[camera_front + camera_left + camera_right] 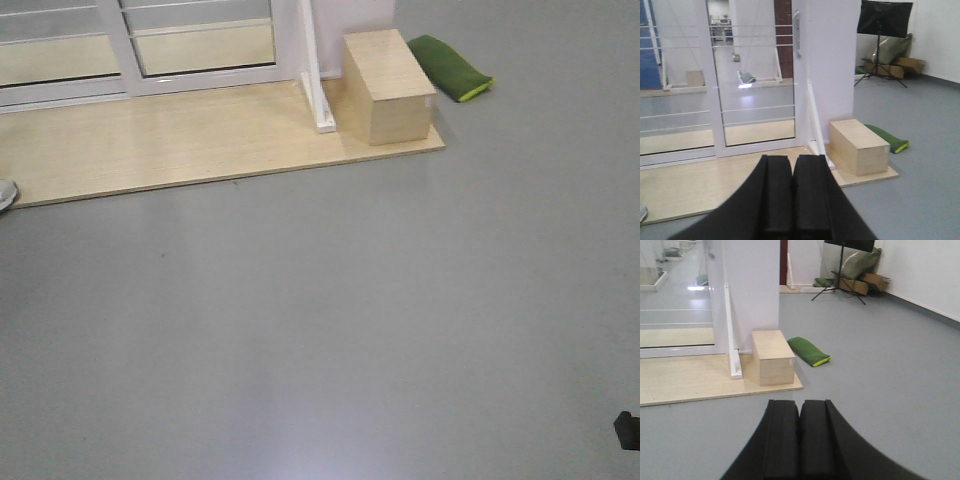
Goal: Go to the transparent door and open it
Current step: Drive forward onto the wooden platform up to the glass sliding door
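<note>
The left gripper (792, 170) is pointing forward at the bottom of the left wrist view, its two black pads clenched flat against each other with nothing between them.

Beyond it, a pale wooden platform (690, 185) is lying on the grey floor (350, 330). At the far left of the platform a white-framed glass panel (675, 75) is standing. Just to its right, the transparent door (757, 75) is standing upright in its white frame, with pairs of thin horizontal bars crossing the glass. It is well apart from both grippers, across open floor. A long grey pull handle (797, 34) is running vertically along the door's right edge, which is meeting a white pillar (832, 65). A slanted white brace (815, 120) is leaning from the pillar down to the platform.

To the right of the brace, a light wooden box (860, 145) is sitting on the platform's right corner. A green bag (887, 137) with a yellow-green end is lying on the floor just beyond the box. Farther back on the right, a black tripod stand (885, 20) is standing near a white wall.

The right gripper (800, 415) is also pointing forward, its black pads pressed together, grasping nothing.
</note>
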Controlling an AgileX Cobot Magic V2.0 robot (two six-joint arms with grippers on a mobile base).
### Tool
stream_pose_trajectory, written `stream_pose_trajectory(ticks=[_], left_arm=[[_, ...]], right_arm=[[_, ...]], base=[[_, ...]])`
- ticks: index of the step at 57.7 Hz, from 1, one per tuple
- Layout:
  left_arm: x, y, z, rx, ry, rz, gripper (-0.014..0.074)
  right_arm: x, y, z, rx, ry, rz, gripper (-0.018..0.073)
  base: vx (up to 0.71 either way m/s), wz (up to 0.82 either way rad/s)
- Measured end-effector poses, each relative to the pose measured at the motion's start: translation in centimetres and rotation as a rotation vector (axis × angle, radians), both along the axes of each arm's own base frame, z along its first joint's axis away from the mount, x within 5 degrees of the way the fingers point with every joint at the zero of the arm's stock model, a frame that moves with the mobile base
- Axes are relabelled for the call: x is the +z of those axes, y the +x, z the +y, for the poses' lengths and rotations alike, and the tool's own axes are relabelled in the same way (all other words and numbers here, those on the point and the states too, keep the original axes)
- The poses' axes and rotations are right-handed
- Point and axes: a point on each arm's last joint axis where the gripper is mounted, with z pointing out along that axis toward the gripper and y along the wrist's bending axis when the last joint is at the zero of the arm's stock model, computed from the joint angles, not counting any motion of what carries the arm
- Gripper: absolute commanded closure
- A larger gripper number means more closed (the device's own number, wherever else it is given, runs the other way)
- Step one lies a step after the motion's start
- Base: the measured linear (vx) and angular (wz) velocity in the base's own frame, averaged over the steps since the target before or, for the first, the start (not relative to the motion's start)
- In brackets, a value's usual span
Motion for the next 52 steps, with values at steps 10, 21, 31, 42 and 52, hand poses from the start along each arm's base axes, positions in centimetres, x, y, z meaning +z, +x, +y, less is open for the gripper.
stream_pose_trajectory(ticks=[10,21,31,42,52], left_arm=[[0.00,0.00,0.00,0.000,0.000,0.000,0.0602],[0.00,0.00,0.00,0.000,0.000,0.000,0.0602],[0.00,0.00,0.00,0.000,0.000,0.000,0.0602],[0.00,0.00,0.00,0.000,0.000,0.000,0.0602],[0.00,0.00,0.00,0.000,0.000,0.000,0.0602]], right_arm=[[0.00,0.00,0.00,0.000,0.000,0.000,0.0567],[0.00,0.00,0.00,0.000,0.000,0.000,0.0567],[0.00,0.00,0.00,0.000,0.000,0.000,0.0567],[0.00,0.00,0.00,0.000,0.000,0.000,0.0567],[0.00,0.00,0.00,0.000,0.000,0.000,0.0567]], base=[[0.47,0.46],[0.47,0.36],[0.48,0.25],[0.50,0.14],[0.51,0.11]])
